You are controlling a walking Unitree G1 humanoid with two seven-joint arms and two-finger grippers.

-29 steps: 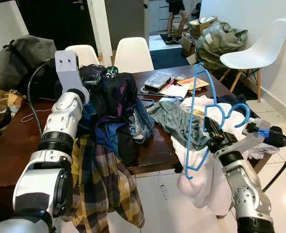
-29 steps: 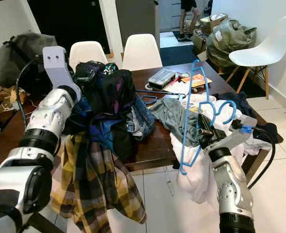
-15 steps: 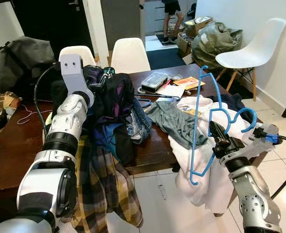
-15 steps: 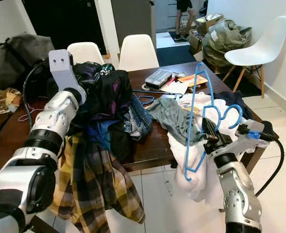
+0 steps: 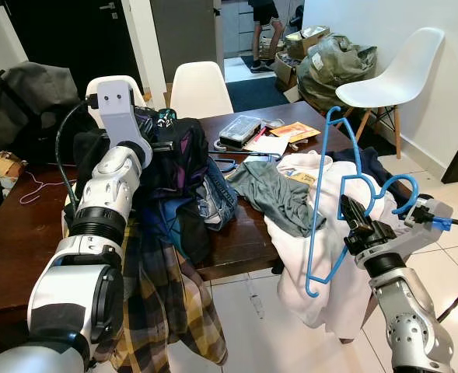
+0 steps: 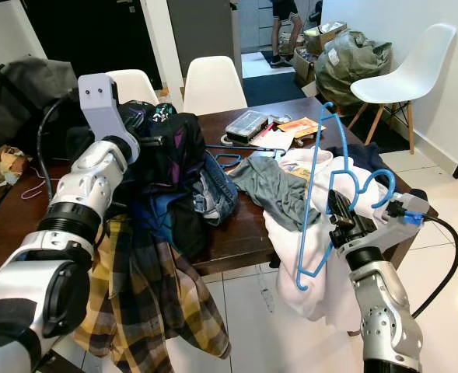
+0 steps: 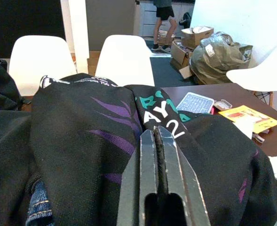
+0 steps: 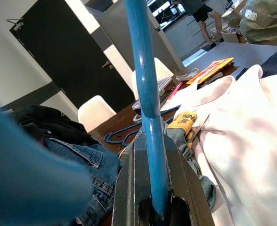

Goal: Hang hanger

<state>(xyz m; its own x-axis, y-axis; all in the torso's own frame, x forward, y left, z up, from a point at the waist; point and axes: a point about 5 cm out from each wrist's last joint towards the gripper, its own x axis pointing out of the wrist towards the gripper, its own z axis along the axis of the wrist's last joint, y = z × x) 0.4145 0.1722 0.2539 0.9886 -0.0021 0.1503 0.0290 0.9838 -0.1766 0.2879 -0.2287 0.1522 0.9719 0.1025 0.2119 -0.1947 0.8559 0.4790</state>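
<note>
A blue plastic hanger [image 5: 319, 210] stands nearly upright over the table's right corner, its hook [image 5: 396, 190] pointing right. My right gripper [image 5: 354, 221] is shut on it; in the right wrist view the blue bar [image 8: 146, 89] runs between the fingers [image 8: 129, 174]. My left arm is raised at the left, above a heap of dark clothes [image 5: 178, 167]. The left gripper [image 7: 158, 141] is shut and rests above a black garment with purple and teal print [image 7: 96, 141].
The dark wooden table [image 5: 244, 237] carries a white garment [image 5: 322, 264] hanging over its edge, a grey cloth [image 5: 271, 190], another blue hanger [image 5: 227, 165] and small items. A plaid shirt [image 5: 162, 307] hangs toward the floor. White chairs [image 5: 400, 78] stand around; a person [image 5: 263, 15] stands far back.
The view has shifted a little. My right gripper has carried the blue hanger slightly to the right relative to the table. The left arm stays raised above the clothes.
</note>
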